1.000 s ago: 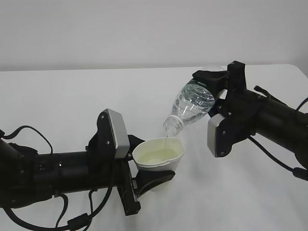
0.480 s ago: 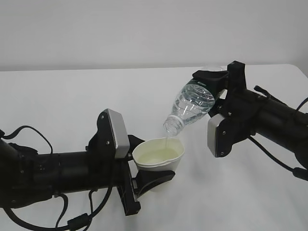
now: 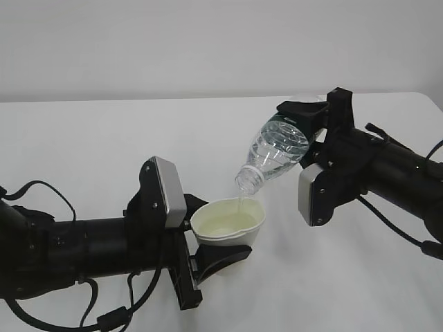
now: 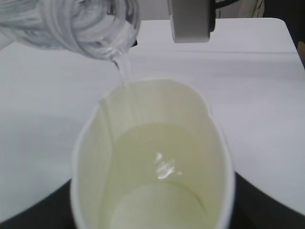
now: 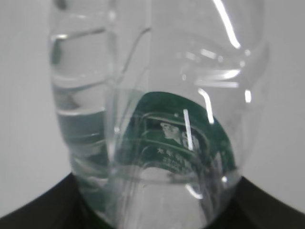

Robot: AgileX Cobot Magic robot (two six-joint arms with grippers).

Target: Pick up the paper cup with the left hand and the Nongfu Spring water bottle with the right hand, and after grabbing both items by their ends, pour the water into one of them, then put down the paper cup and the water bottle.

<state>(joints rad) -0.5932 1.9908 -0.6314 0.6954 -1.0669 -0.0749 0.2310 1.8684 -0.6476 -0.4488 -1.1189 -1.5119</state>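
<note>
- The paper cup (image 3: 228, 225) is held above the white table (image 3: 90, 138) by the left hand (image 3: 181, 238), whose jaws are pressed against the lower part of the cup.
- The rim of the cup is squeezed into an oval form, as is seen in the left wrist view (image 4: 152, 157).
- The Nongfu Spring water bottle (image 3: 275, 153) is gripped around its green label by the right hand (image 3: 311, 121), and the clear base sticks out beyond the jaws.
- The bottle is tilted with the open neck down and to the left, just above the far edge of the cup.
- A thin stream of the water (image 4: 125, 76) is seen between the bottle mouth and the inside of the cup.
- Pale liquid is already collected in the cup.
- In the right wrist view the dark green label (image 5: 183, 138) is seen through the clear ribbed bottle wall.
</note>
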